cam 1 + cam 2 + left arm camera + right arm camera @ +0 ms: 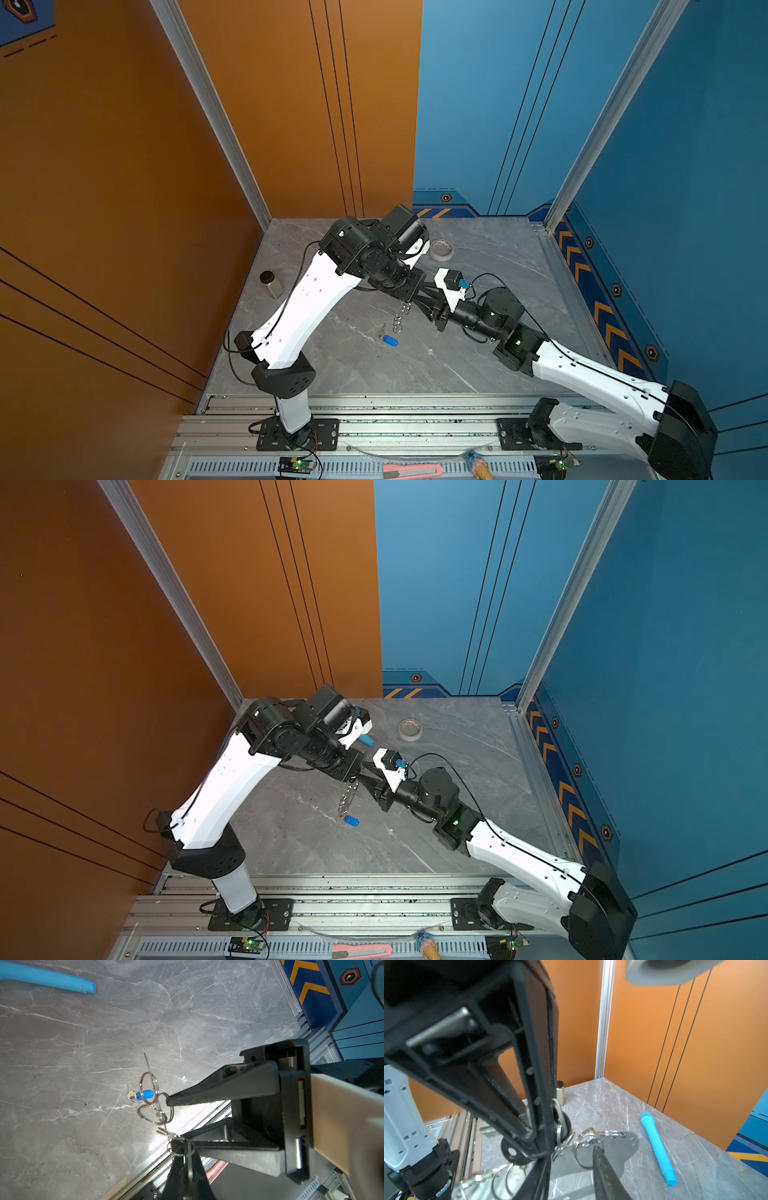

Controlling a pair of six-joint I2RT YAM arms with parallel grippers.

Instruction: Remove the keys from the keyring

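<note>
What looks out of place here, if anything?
A key with a blue tag lies on the table, below the keyring that dangles in the air from the left gripper. Whether they are joined I cannot tell. A pink cutter sits on the front rail, off the table.

The enclosure is bounded by an orange wall (104, 166) on the left and a blue wall (478, 104) at the back and right. Thin black vertical lines are noted on both. Aluminium posts (212, 112) are set at the two rear corners. The work surface (415, 365) is finished in grey marble pattern with pale veins. A dark band of orange chevrons (598, 307) is run along the blue wall's foot. Aluminium rails (415, 428) are mounted across the front edge. A bright glare patch (199, 1109) is recorded on the surface.
</note>
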